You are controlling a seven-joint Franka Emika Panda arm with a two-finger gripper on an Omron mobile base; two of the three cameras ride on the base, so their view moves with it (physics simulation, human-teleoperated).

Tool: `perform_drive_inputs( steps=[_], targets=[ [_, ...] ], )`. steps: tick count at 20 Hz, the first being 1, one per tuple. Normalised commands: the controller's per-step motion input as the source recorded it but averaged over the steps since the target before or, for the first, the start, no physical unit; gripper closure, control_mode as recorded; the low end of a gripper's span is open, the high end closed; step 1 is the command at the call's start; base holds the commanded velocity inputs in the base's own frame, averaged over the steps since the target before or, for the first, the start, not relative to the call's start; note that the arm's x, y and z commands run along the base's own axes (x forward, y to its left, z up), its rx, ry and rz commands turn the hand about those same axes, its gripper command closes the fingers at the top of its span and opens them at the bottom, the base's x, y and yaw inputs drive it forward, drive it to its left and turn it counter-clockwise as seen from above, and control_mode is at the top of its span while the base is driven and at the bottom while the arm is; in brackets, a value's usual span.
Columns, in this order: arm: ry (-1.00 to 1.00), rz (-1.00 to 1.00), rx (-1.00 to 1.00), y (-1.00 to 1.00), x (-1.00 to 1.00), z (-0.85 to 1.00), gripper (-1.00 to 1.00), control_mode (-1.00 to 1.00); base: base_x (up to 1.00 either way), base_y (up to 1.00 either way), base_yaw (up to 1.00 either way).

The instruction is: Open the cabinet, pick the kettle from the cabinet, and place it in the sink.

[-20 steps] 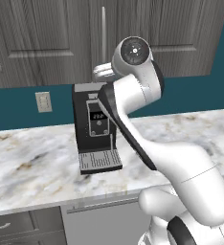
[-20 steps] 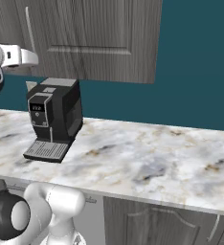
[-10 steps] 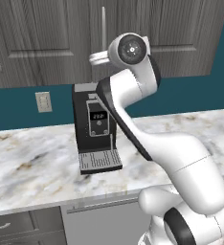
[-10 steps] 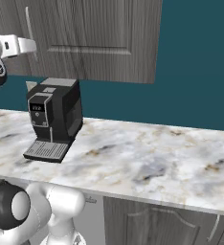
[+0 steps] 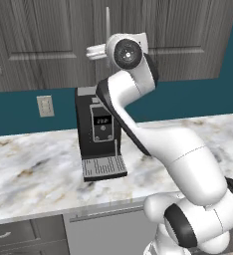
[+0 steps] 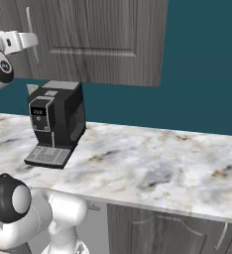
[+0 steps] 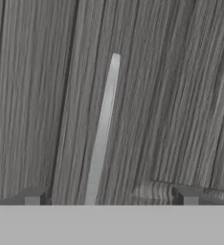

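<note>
A black coffee machine (image 5: 99, 134) stands on the marble counter (image 5: 34, 169) at left; above it the cabinet (image 5: 49, 45) is shut — kettle unseen. In the hand view the gripper (image 7: 111, 200) faces the door, fingertips (image 7: 32, 198) spread wide, silver handle (image 7: 102, 129) between them — nothing grasped

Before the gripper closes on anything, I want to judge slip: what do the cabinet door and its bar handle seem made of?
Cabinet: looks like dark grey wood or wood-look laminate, matte, with vertical grain streaks. Handle: likely brushed metal, a pale silver bar with a soft sheen, probably smooth.
</note>
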Motion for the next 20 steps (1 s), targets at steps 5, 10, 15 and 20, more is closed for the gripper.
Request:
perform_drive_inputs(
  steps=[5, 10, 15, 20],
  targets=[
    [0.01, 0.00, 0.01, 0.11, 0.49, 0.08, -1.00, -1.00, 0.00, 0.00, 0.00],
    [0.04, 0.00, 0.04, 0.03, 0.56, 0.00, -1.00, -1.00, 0.00, 0.00, 0.00],
    [0.08, 0.00, 0.02, 0.09, 0.55, -0.02, -1.00, -1.00, 0.00, 0.00, 0.00],
    [0.11, 0.00, 0.02, 0.08, 0.57, -0.06, -1.00, -1.00, 0.00, 0.00, 0.00]
  ],
)
